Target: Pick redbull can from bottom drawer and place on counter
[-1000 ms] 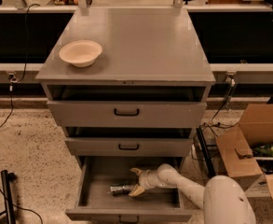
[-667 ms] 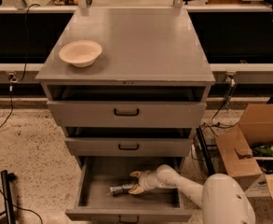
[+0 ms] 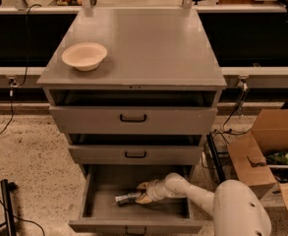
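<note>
**Gripper (image 3: 142,196) on redbull can (image 3: 125,198) in open bottom drawer (image 3: 133,225)**

The white arm (image 3: 202,196) enters from the drawer's right. Its forearm slants down and leftward over the drawer's right half. The gripper's fingers are closing around the right end of the can, which lies on its side near the middle of the drawer floor. Above the drawer, the counter (image 3: 143,48) carries a cream bowl (image 3: 84,56).
</note>
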Available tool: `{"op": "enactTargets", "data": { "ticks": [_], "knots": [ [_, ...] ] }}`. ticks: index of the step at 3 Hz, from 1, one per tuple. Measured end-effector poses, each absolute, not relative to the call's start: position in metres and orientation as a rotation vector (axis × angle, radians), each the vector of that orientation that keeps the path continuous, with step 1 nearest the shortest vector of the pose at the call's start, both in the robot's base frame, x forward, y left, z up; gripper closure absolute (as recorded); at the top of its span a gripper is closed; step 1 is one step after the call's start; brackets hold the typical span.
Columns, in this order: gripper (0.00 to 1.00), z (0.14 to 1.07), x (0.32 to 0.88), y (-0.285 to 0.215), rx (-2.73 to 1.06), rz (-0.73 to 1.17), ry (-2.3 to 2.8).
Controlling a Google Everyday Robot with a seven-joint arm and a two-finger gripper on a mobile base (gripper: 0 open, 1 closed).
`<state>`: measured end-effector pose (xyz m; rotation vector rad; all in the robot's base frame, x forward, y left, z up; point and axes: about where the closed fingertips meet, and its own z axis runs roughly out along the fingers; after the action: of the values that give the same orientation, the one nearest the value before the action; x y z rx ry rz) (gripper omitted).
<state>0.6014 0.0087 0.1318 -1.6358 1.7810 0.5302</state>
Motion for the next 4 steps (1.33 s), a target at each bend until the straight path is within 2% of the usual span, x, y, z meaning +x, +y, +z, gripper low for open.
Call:
{"op": "enactTargets", "data": {
  "ticks": [1, 2, 3, 4],
  "knots": [
    [1.0, 0.164, 0.599, 0.021, -1.554, 0.653, 1.691],
    [1.0, 0.241, 0.575, 0.053, -1.598, 0.779, 1.408],
    [1.0, 0.31, 0.515, 0.092, -1.703, 0.894, 1.151],
    [1.0, 0.36, 0.471, 0.117, -1.811, 0.904, 1.03]
  ]
}}
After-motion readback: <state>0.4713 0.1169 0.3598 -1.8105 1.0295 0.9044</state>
